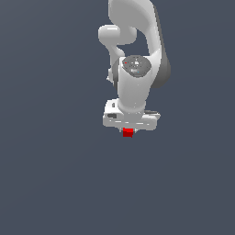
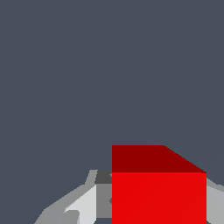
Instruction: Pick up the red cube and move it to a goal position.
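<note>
The red cube (image 1: 128,132) shows just under the white hand of my gripper (image 1: 128,128) in the exterior view, near the middle of the picture. It is far narrower than the hand. Close up in the wrist view, the red cube (image 2: 158,197) has a bright face and a darker red face. It sits between my gripper's (image 2: 157,183) two grey fingers (image 2: 103,192), which lie against its two sides. The gripper is shut on the cube. Whether the cube rests on the floor or hangs above it cannot be told.
A plain dark grey-blue floor (image 1: 50,174) fills both views. The white arm (image 1: 135,55) rises behind the hand toward the top of the exterior view. No goal marker shows.
</note>
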Available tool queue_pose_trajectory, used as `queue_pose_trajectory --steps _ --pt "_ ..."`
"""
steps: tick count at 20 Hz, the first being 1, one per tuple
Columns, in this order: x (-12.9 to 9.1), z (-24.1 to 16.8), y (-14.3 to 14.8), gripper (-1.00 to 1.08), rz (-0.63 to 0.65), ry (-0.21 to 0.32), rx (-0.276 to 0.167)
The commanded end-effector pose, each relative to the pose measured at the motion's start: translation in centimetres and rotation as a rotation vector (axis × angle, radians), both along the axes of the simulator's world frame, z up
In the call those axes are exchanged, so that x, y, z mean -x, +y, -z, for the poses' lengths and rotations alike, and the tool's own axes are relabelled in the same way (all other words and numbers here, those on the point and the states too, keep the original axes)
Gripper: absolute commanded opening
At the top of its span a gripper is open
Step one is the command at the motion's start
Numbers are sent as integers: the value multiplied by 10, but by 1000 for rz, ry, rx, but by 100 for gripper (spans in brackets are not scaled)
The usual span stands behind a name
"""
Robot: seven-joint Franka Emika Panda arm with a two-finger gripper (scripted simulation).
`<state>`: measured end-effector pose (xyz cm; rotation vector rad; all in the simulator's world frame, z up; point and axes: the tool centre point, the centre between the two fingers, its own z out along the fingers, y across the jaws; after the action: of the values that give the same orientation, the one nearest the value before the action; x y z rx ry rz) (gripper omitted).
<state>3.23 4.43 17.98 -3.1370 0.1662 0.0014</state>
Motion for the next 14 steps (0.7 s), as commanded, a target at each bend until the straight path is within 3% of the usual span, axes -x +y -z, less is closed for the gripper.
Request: queue_pose_trajectory --steps 1,14 --pt "9 -27 -4 -100 0 -1 0" --pt "58 -176 -28 -100 0 -1 0"
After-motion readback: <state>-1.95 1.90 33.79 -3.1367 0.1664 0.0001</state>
